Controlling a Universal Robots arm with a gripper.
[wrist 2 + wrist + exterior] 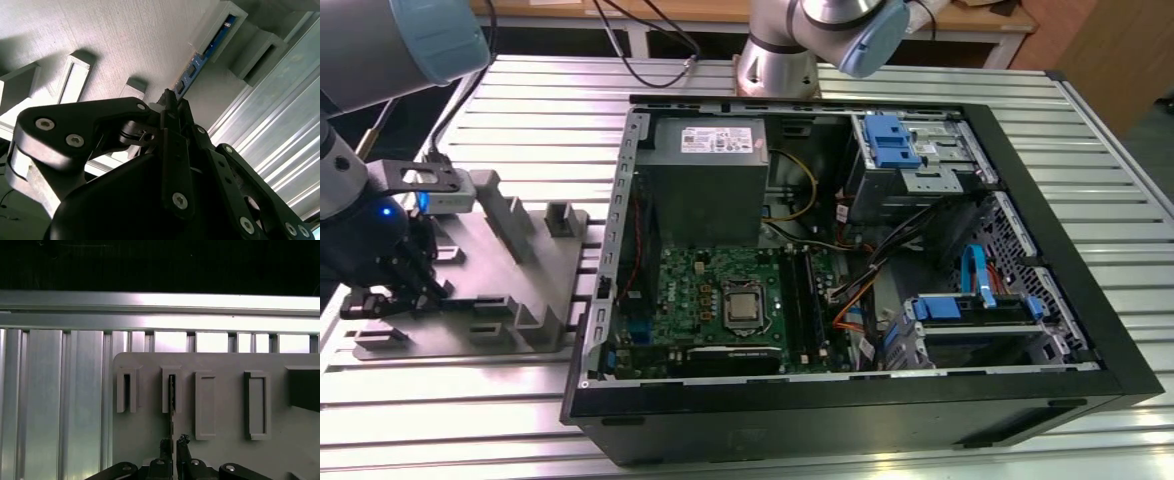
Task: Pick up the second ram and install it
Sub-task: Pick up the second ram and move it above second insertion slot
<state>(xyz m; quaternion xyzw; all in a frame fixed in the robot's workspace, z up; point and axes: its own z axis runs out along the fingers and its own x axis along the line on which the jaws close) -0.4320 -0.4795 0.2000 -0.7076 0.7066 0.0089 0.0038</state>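
Observation:
The second ram [200,62] is a thin blue-green stick standing on edge in a grey holder of the fixture plate [507,290]. The first wrist view shows the ram [171,390] edge-on in one slot of the plate [140,440]. My gripper [170,100] sits over the near end of the stick, its black fingers pressed to either side of it. From above, my gripper [173,442] has the stick's edge running between its tips. In the exterior view my gripper [394,285] is low over the plate at the left, apart from the computer.
An open black computer case [1067,330] lies at the exterior view's right, with the green motherboard [707,295], black memory slots [803,300] and a grey power supply [707,150] inside. Further grey holders [560,218] rise from the plate. The table is ribbed aluminium [480,400].

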